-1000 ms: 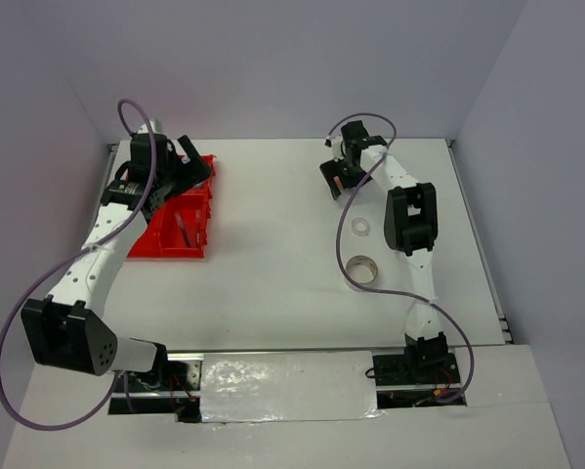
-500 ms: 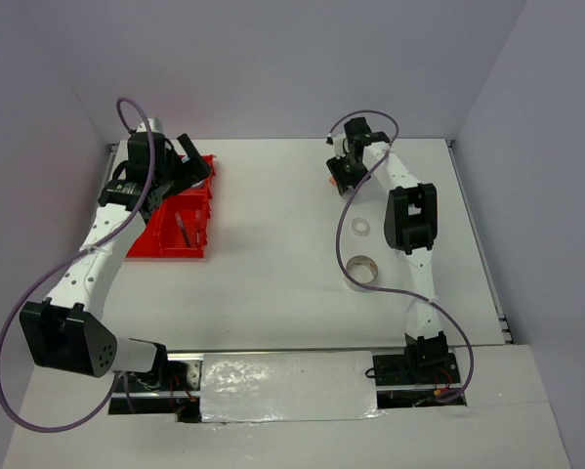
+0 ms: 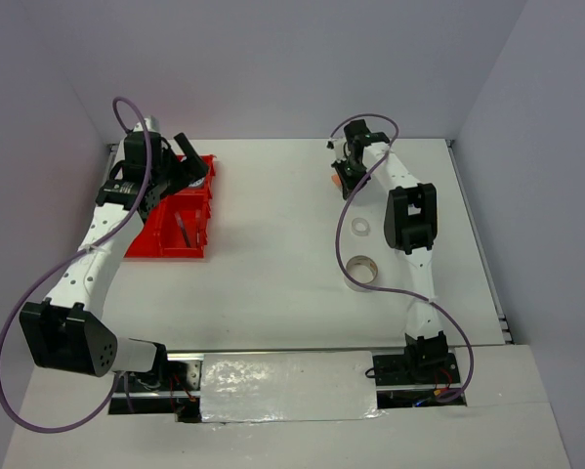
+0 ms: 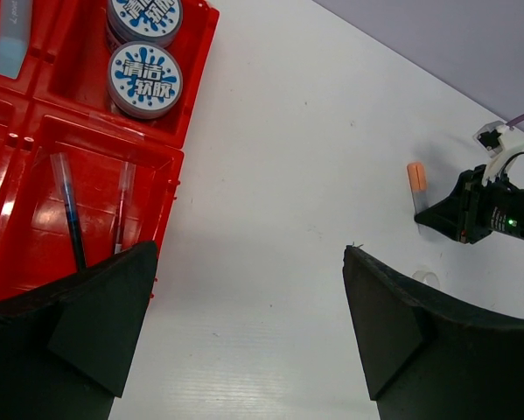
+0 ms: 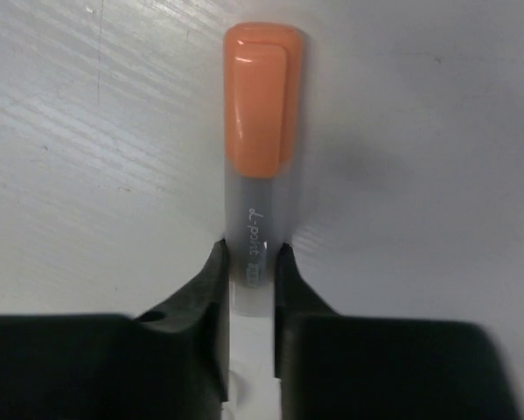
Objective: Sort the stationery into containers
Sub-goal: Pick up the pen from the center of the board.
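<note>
An orange-capped marker (image 5: pixel 257 105) lies on the white table at the back right, its pale barrel pinched between the fingers of my right gripper (image 5: pixel 248 254), which is shut on it. The overhead view has that gripper (image 3: pixel 343 176) pointing down at the table. The red tray (image 3: pixel 165 244) sits at the back left. It holds two blue-lidded tubs (image 4: pixel 144 80), a blue pen (image 4: pixel 69 210), a red pen (image 4: pixel 122 206) and a light-blue marker (image 4: pixel 12 39). My left gripper (image 4: pixel 248 262) hangs open and empty by the tray's right edge.
Two tape rolls lie on the table near the right arm: a small clear one (image 3: pixel 359 228) and a larger tan one (image 3: pixel 363 268). Grey walls close in the table on three sides.
The right gripper's jaws have closed from wide open onto the marker's barrel. The left arm has stayed in place over the tray.
</note>
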